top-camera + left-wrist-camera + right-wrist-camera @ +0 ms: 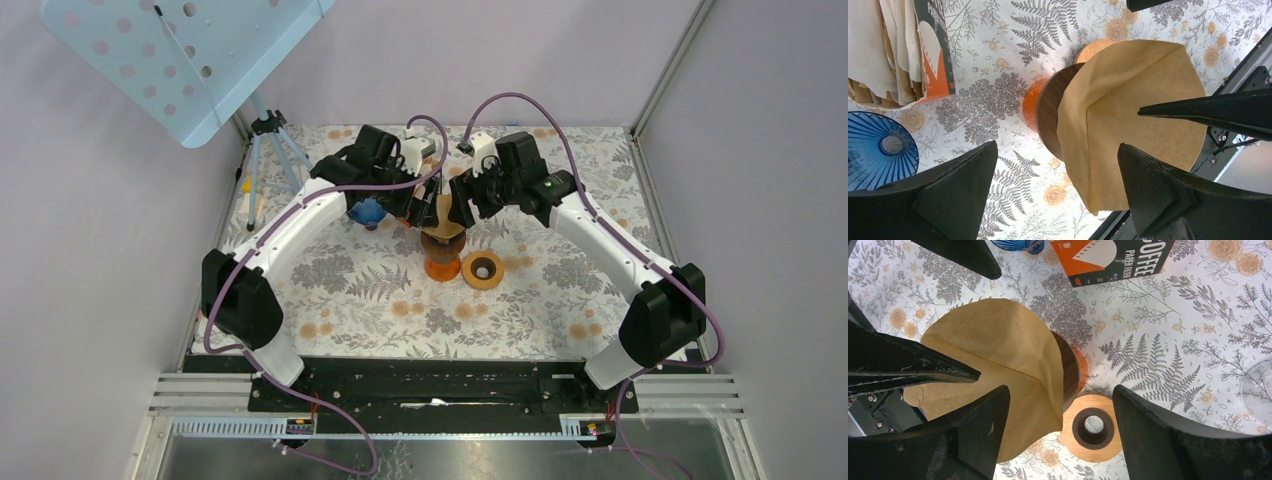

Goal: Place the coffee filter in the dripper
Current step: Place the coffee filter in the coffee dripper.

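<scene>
Plainly, one tan paper coffee filter (1118,75), a flattened, creased cone, stood at the dark rim of the one orange dripper (1029,107). One round wooden ring (1093,427) lay at the dripper's four o'clock. The left gripper (1056,147) and right gripper (1060,390) both gaped wide, clasping nothing.

Floral table (360,290) — orange dripper (441,265), wooden ring (1091,452), filter box (1118,257), blue cone (878,150).
</scene>
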Robot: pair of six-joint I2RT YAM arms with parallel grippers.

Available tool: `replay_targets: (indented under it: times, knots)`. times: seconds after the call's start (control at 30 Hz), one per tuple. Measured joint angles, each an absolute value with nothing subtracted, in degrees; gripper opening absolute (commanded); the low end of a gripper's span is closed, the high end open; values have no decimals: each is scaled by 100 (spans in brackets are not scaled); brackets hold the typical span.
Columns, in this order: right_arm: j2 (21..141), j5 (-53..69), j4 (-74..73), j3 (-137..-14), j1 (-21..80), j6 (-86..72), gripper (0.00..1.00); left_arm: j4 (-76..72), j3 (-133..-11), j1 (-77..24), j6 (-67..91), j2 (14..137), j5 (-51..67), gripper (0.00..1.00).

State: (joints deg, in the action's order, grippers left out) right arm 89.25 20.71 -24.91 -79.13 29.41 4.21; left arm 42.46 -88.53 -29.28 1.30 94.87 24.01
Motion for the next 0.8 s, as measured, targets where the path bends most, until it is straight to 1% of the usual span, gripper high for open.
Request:
replay_targets:
  times: [0.23,0.47,0.67,0.8]
  knots:
    - [8895,2069,-2502,-7983,2941,427,82,4278,-8989,-2886,130,9485,2403,99]
    - [8759,2080,-2499,-7988,2827,458,84,4292,-9002,-2705,130,9334,2427,99]
    - [8350,2211,-2480,-7985,2427,469,85,4143,-8956,-2333,130,8851,2536,99]
    - [8005,2169,-2309,-7918,1938,467,84,3905,-8836,-2064,137,8442,2547,99]
